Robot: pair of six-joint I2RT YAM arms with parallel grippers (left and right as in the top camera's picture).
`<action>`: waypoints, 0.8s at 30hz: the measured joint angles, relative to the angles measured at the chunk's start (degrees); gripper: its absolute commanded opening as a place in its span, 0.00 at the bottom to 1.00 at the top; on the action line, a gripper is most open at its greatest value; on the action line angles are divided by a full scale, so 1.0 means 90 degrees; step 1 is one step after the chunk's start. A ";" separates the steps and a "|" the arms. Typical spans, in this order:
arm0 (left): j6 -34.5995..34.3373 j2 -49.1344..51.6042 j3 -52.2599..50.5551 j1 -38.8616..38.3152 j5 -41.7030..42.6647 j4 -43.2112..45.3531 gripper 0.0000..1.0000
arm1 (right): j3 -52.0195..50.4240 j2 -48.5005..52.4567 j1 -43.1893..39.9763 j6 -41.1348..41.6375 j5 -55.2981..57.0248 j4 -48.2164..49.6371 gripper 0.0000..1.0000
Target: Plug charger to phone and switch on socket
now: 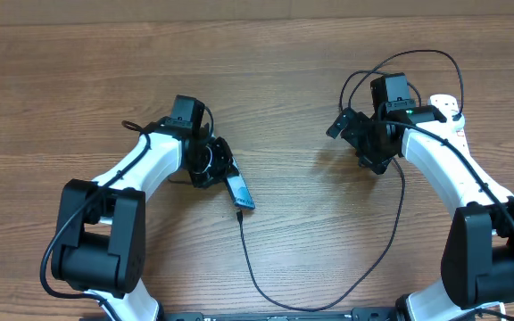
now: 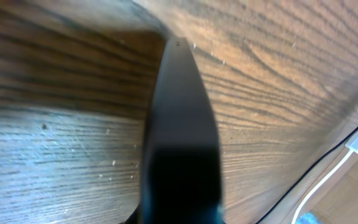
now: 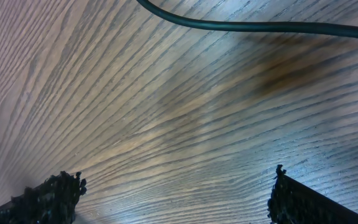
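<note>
Nearest the arm bases, looped across the brown wood-grain desk [image 1: 266, 53]: long thin black charger cable [image 1: 244, 241], climbing at left to meet the lower end of the slim smartphone with light blue screen [image 1: 238, 190]; seating of the tip impossible to judge; smartphone slantwise left of centre, far end pinched in the black left end effector [image 1: 219, 171], pressed together on it; from the left wrist, only the smartphone's dark body [image 2: 179, 137] jutting out over the grain, fingers out of sight; at right, black right end effector [image 1: 353, 144] spread wide, holding nothing, well apart from the smartphone; from the right wrist, both fingertips [image 3: 55, 193] low over bare wood, charger cable [image 3: 260, 26] crossing beyond; farthest back, under the right arm, white elongated power strip with red-marked switches [image 1: 451, 107], mostly hidden, charger cable arching toward it.
</note>
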 measured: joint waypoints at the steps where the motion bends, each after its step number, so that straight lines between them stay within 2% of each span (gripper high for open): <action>1: -0.0015 0.0000 0.0000 0.0015 0.0002 0.0046 0.04 | 0.0000 0.0000 0.0000 0.0000 0.0000 -0.0002 1.00; 6: 0.0187 0.0000 0.0000 0.0168 0.0255 0.0376 0.04 | 0.0000 0.0000 0.0000 0.0000 0.0000 -0.0002 1.00; 9: 0.0508 0.0000 -0.0010 0.0250 0.0758 0.0695 0.04 | 0.0000 0.0000 0.0000 0.0000 0.0000 0.0000 1.00; 13: 0.1285 0.0000 -0.0007 0.0304 0.1970 0.1066 0.04 | 0.0000 0.0000 0.0000 -0.0002 -0.0002 -0.0002 1.00; 20: 0.2327 0.0000 -0.0010 0.0299 0.3232 0.1059 0.04 | 0.0000 0.0000 0.0002 0.0000 -0.0002 0.0000 1.00; 24: 0.2885 0.0000 -0.0010 0.0299 0.3645 0.0865 0.04 | 0.0000 0.0000 0.0000 -0.0002 -0.0002 0.0002 1.00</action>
